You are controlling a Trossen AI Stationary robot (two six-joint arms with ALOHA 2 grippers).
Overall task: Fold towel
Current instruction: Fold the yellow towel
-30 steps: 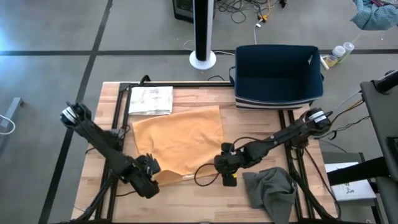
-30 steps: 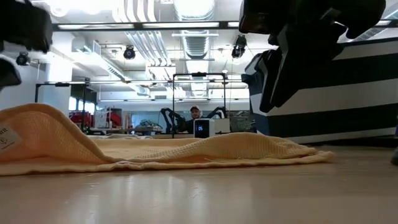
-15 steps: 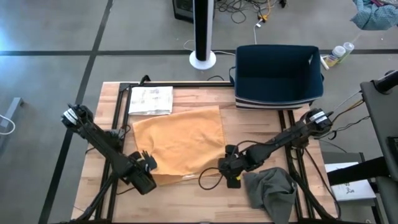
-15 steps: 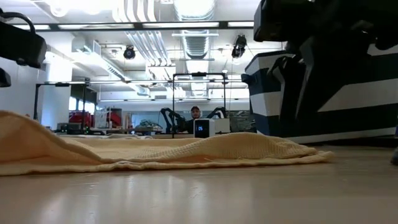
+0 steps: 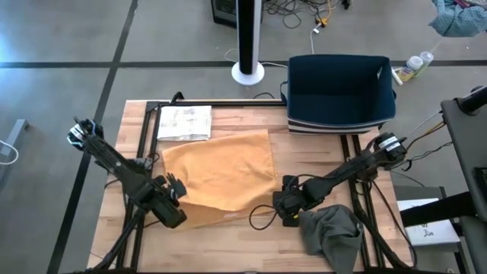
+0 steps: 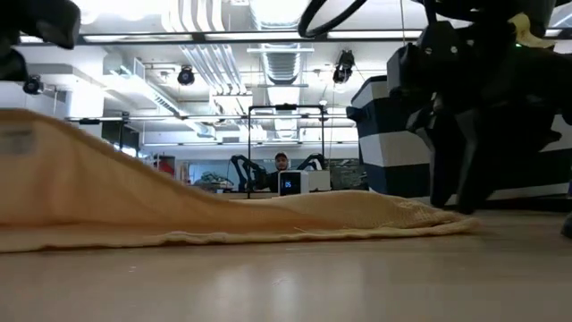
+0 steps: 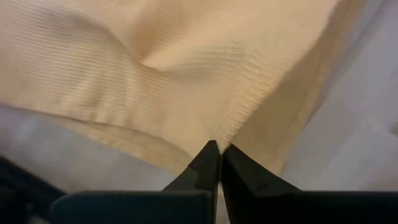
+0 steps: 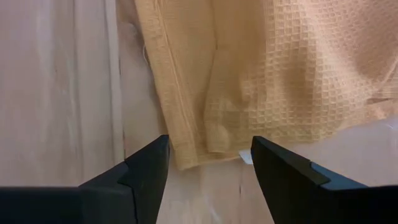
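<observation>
- The left hand [image 5: 173, 188] is pinching the yellow towel's [image 5: 221, 175] near left corner, fingers squeezed together on it.
- The right hand [image 5: 283, 204] is hanging low beside the towel's near right corner, fingers apart.
- The towel is lying on the tabletop [image 5: 251, 240].

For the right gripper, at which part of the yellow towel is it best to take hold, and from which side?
Probably the free near corner of the yellow towel. It lies flat on the table with its hem exposed, right ahead of the open right gripper. Come down from above, fingers astride the hem. The left gripper already pinches the other near edge.
</observation>
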